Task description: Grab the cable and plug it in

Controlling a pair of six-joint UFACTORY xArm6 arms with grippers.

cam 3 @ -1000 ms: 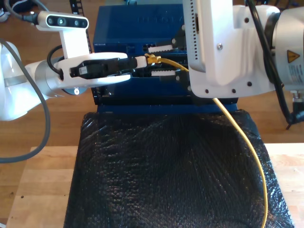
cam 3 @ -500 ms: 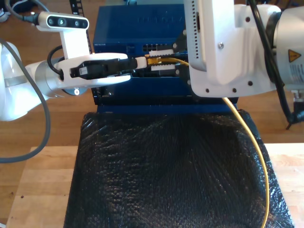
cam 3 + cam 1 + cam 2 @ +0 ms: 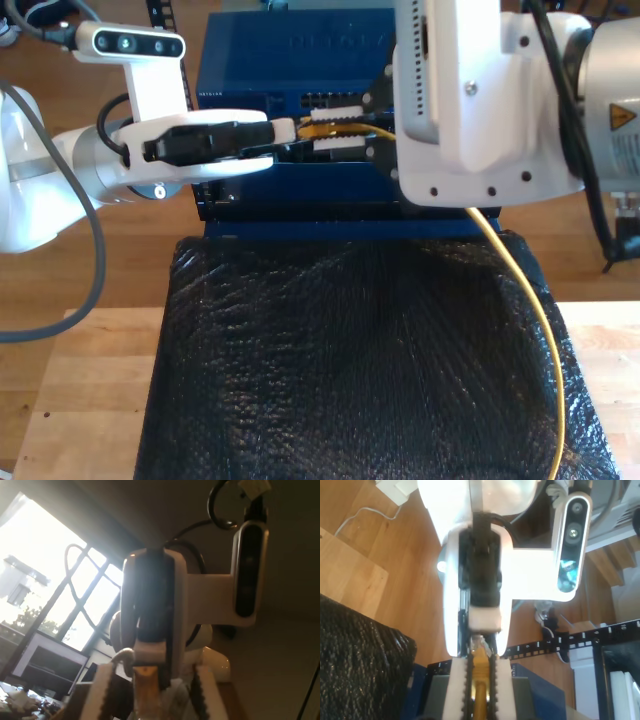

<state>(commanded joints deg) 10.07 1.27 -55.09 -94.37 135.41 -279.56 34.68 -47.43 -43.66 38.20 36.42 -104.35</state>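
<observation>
Two grippers meet at the blue switch box (image 3: 290, 60) you see in the exterior view: my second gripper (image 3: 479, 680) pinches the cable (image 3: 520, 290) between pressed fingers (image 3: 457, 690), while my first gripper (image 3: 150, 685) keeps its fingers (image 3: 102, 690) spread around the yellow plug.

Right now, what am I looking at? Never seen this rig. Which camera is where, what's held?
Two robot arms, each ending in a two-fingered claw with a camera on it. The exterior view looks on from off the arms; each wrist view looks along one claw at the other. My second claw, on the exterior view's left, is shut on the yellow cable near its plug. My first claw, on that view's right, is open, pads either side of the cable. Beyond them stands a blue box; black wrap covers the wooden table.
</observation>
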